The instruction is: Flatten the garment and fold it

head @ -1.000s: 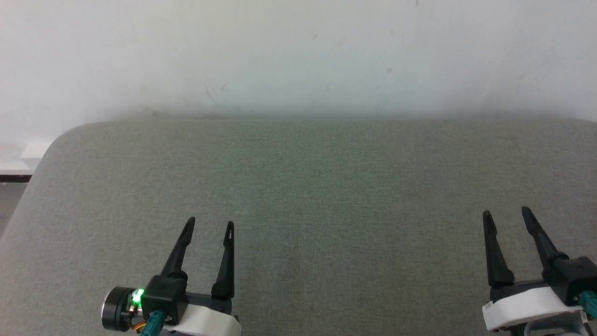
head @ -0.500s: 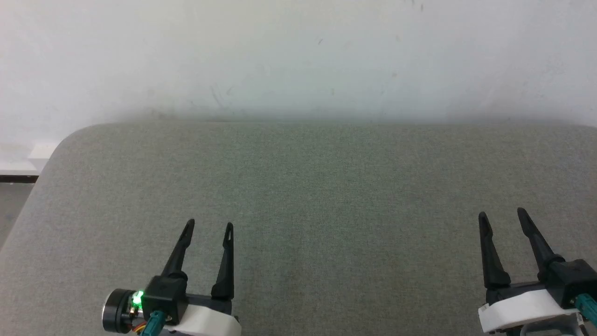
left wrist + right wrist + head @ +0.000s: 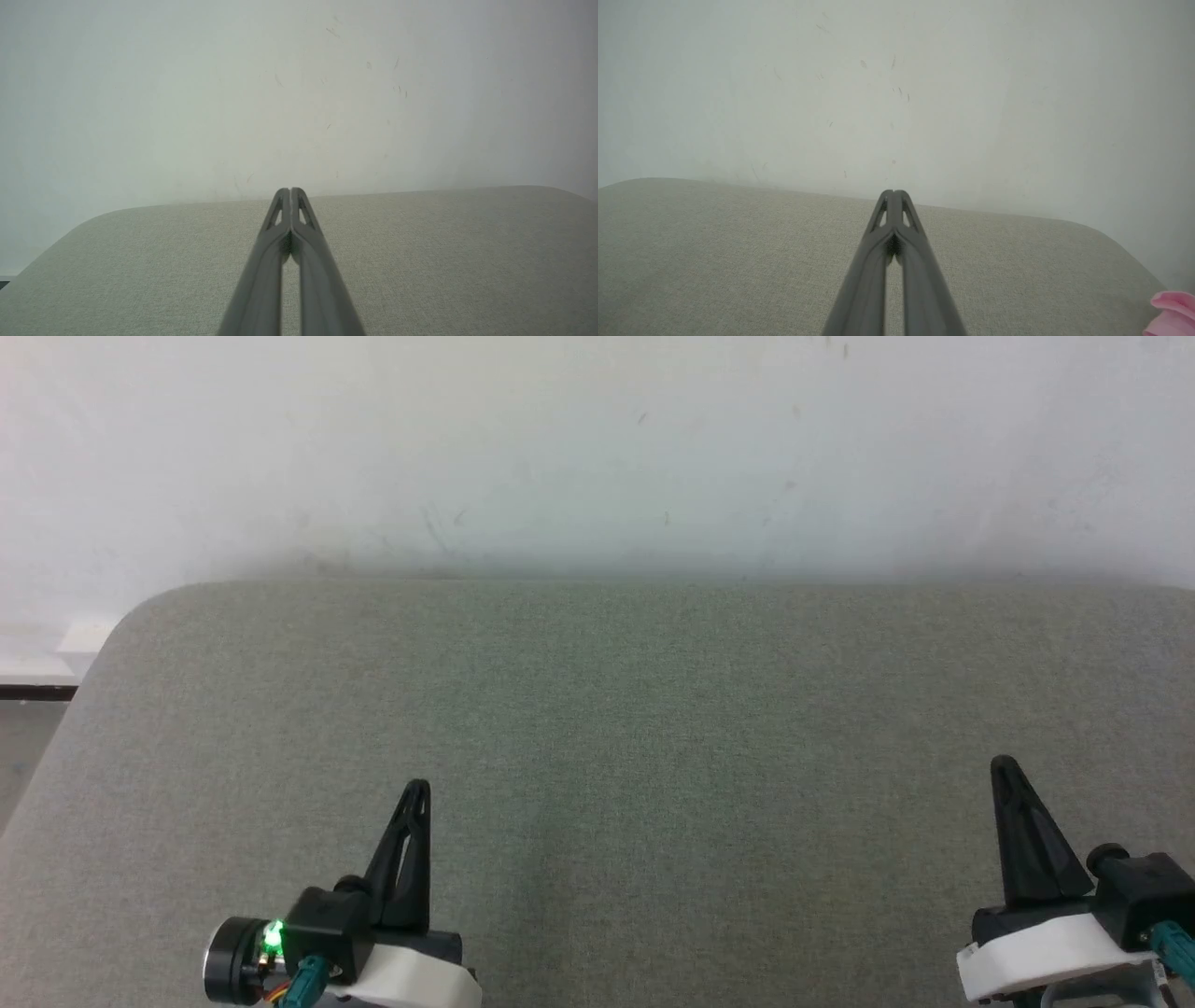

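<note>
Head view, L to R. Far left of frame: rounded corner of pad (image 3: pixel 597 691). Grey-green woven cloth cover, fine even weave, lies flat, no creases. Upper frame behind it: wall (image 3: pixel 597 448), off-white, matte, w/ small dark scuffs.

Lower left: left gripper (image 3: pixel 417 791). Two long dark plastic fingers pressed tog. into one tapering spike, tip pointing up-frame, nothing betw. them. Green LED (image 3: pixel 274 934) lit on the black wrist block; white housing (image 3: pixel 411 980) just right of it.

Left wrist view: left gripper (image 3: pixel 290 191) tips meet, slim gap lower down, triangular cut-outs near the tips, no cloth pinched.

Lower right of head view: right gripper (image 3: pixel 1005 770), same dark spike, fingers tog., empty. Right wrist view: right gripper (image 3: pixel 893 192) tips touching, holds nothing.

Garment (image 3: pixel 1170 313): lower-right corner of right wrist view, by pad's rounded edge, well apart from the fingers. Light pink, soft, rounded fold lobes; rest cut off by frame. Long axis & which way it points: can't tell. On pad or off it: can't tell.
</note>
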`<state>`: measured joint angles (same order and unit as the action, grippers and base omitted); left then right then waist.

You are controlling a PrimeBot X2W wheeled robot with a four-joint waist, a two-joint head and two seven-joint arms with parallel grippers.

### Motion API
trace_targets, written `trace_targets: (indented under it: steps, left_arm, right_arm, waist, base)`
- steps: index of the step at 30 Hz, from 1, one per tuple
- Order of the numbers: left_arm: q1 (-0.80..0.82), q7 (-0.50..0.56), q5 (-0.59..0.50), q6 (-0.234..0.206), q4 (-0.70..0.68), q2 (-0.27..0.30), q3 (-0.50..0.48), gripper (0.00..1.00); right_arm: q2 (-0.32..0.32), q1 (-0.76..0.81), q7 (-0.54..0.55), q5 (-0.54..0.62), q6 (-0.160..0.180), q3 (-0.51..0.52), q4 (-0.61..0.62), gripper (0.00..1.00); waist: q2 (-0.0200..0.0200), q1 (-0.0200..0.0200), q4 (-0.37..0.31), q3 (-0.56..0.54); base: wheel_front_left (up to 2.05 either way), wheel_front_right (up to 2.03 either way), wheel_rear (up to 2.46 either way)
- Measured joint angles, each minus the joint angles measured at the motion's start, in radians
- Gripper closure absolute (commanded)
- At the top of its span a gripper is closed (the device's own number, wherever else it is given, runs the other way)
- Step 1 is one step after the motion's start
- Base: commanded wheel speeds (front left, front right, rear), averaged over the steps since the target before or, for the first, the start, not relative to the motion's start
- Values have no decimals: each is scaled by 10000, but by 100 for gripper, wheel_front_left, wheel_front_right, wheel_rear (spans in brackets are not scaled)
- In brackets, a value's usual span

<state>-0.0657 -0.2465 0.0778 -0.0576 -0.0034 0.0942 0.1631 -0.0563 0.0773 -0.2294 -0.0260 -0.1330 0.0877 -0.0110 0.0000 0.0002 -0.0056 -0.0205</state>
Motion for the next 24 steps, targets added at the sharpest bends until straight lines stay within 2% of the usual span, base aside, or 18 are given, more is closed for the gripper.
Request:
trace_targets:
  steps: [24]
  left_arm:
    - [35,454,-94,52,0,-59,-295,100]
  right_arm:
    - [0,-95,416,4,0,-190,4,100]
  waist:
    - [0,-1,11,41]
  base:
    - [0,0,0]
